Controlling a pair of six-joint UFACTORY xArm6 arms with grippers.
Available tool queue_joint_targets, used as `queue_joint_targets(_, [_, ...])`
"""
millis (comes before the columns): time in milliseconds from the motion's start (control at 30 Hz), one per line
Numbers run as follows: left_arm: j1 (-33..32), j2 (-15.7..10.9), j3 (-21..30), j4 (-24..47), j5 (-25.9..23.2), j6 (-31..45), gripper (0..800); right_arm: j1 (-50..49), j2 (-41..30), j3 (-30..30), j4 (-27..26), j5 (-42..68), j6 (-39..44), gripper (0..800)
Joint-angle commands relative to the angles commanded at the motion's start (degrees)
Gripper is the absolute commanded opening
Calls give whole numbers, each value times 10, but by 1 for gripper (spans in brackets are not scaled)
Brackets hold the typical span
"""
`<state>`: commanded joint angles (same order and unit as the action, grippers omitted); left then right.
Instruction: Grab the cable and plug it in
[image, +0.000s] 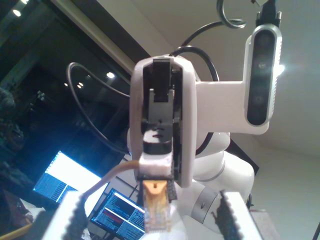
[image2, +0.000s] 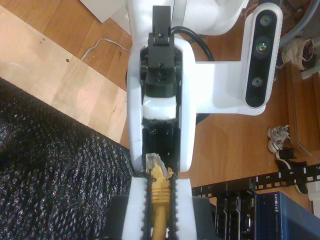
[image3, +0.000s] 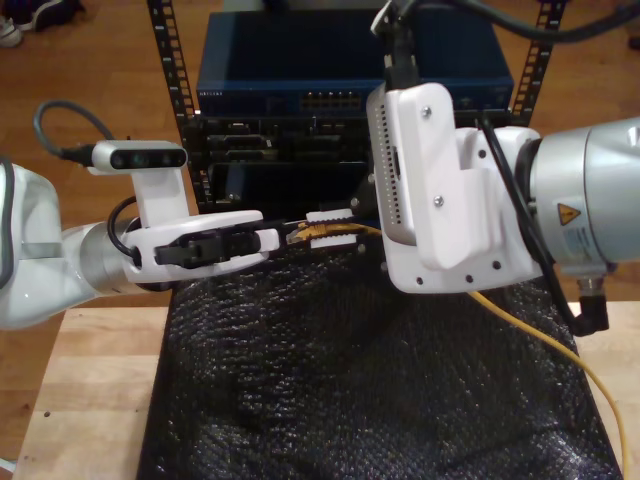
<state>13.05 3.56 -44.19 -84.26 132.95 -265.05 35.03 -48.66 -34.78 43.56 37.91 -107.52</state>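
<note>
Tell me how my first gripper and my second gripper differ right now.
My second gripper has its jaws shut on the cable just behind the plug; my first gripper has its jaws spread, gripping nothing. In the exterior view my first gripper reaches in from the left, my second gripper from the right. Both are white and point at each other.

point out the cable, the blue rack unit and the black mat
cable (image2: 159, 182): second wrist view, on the yellow boot behind its plug
blue rack unit (image3: 300, 65): exterior view, on its top panel
black mat (image3: 350, 380): exterior view, on its bare middle
</note>
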Motion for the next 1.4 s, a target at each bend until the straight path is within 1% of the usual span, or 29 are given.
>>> queue_joint_targets(33, [0,-1,-1,0,-1,-1,684,0,2,-1,0,0,8,2])
queue_joint_targets(133, [0,-1,-6,1,-3,0,728,0,4,-4,0,4,28,2])
queue_joint_targets(200, [0,-1,-8,1,-4,1,787,-2,6,-11,0,6,32,2])
queue_joint_targets(233, [0,-1,-8,1,-6,2,791,-3,11,-13,0,6,33,2])
queue_joint_targets(300, [1,-3,-11,2,-18,3,792,-4,21,-18,0,6,37,2])
queue_joint_targets(433, [10,-4,-25,2,-55,4,793,-13,40,-31,-3,5,67,2])
queue_joint_targets(600, [18,-16,-25,3,-92,7,793,-76,55,-37,0,5,72,2])
queue_joint_targets(733, [19,-20,-27,6,-113,10,794,-119,76,-48,0,12,104,1])
queue_joint_targets(800, [25,-24,-37,11,-125,11,794,-129,93,-61,-1,29,115,1])
queue_joint_targets(900, [27,-35,-48,40,-142,21,794,-150,115,-76,-3,45,133,0])
queue_joint_targets(1000, [27,-54,-55,64,-169,42,795,-188,126,-79,-5,68,156,0])
queue_joint_targets(1100, [28,-72,-56,73,-199,67,795,-233,130,-80,-5,98,159,0])
queue_joint_targets(1167, [28,-86,-56,86,-219,68,795,-267,142,-84,-6,116,159,0])
queue_joint_targets(1300, [27,-95,-62,141,-261,68,797,-318,168,-95,-9,166,160,0])
queue_joint_targets(1400, [27,-96,-74,192,-296,68,797,-353,183,-97,-17,193,161,0])
